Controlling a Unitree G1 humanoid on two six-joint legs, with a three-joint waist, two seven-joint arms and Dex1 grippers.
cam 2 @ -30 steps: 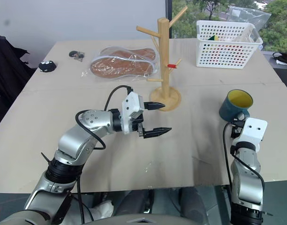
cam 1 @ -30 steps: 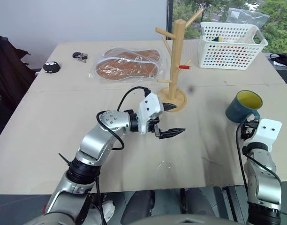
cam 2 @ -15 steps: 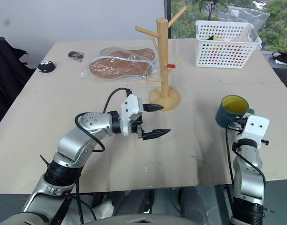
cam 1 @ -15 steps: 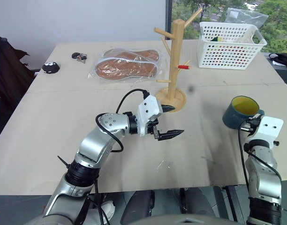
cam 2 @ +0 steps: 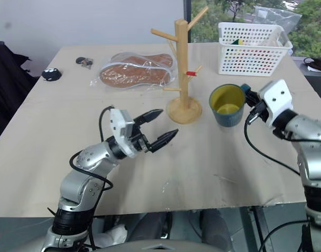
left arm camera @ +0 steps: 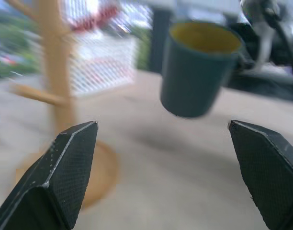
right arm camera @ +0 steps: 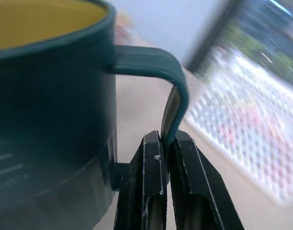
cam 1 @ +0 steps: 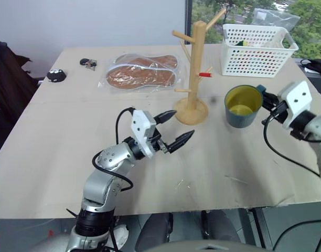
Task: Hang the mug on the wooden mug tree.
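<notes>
The mug [cam 1: 243,107], dark teal with a yellow inside, hangs upright above the table, just right of the wooden mug tree [cam 1: 195,68]. My right gripper [right arm camera: 166,143] is shut on the mug's loop handle [right arm camera: 173,96], reaching in from the right [cam 1: 263,97]. The tree stands on its round base [cam 1: 191,111] with angled pegs, one of them red-tipped [cam 1: 205,75]. All its pegs are bare. My left gripper [cam 1: 177,128] stands open over the table in front of the tree's base, pointing towards the tree and mug, with nothing between its fingers [left arm camera: 65,163].
A white perforated basket [cam 1: 257,50] stands at the back right behind the mug. A clear bag of brown insoles [cam 1: 142,71] lies at the back, left of the tree. A small black object [cam 1: 55,75] and keys [cam 1: 88,63] lie at the far left.
My right gripper closed on the handle, lifted the mug off the table and carried it left towards the tree. The left arm drew back to the left, its open gripper turning.
</notes>
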